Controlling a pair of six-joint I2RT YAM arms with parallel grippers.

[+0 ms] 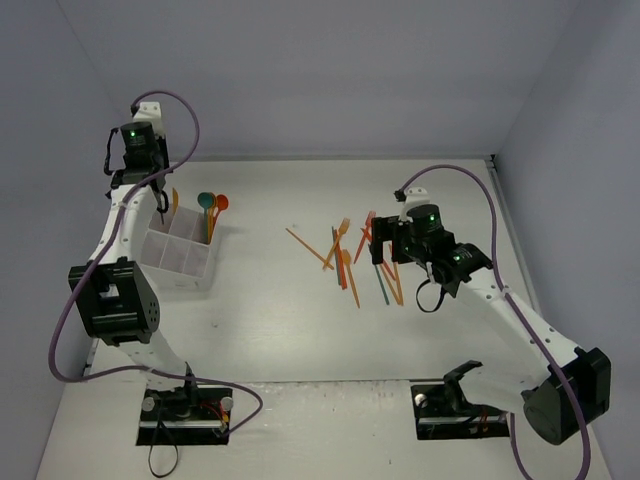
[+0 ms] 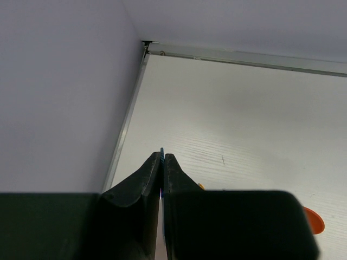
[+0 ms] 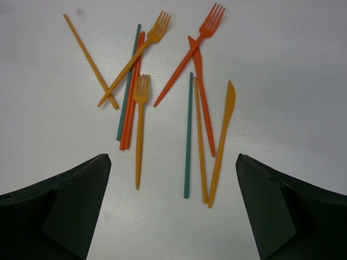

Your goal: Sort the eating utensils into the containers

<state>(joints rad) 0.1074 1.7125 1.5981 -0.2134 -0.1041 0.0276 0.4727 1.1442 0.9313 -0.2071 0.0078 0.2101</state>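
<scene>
L tool (image 2: pixel 163 158) pinches teal utensil (image 2: pixel 162 150); R tool (image 3: pixel 172 160) wide open, empty, above utensils (image 3: pixel 140 124).

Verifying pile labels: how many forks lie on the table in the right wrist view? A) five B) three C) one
B: three tined heads show, on the slanted yellow fork, the straight yellow fork and the red fork.

The left arm (image 1: pixel 115 232) and right arm (image 1: pixel 530 325) have white link shells and black joint housings (a green lamp (image 1: pixel 131 131) glows near each wrist). A purple cable (image 1: pixel 55 340) runs along each, from a black base plate (image 1: pixel 160 430).
</scene>
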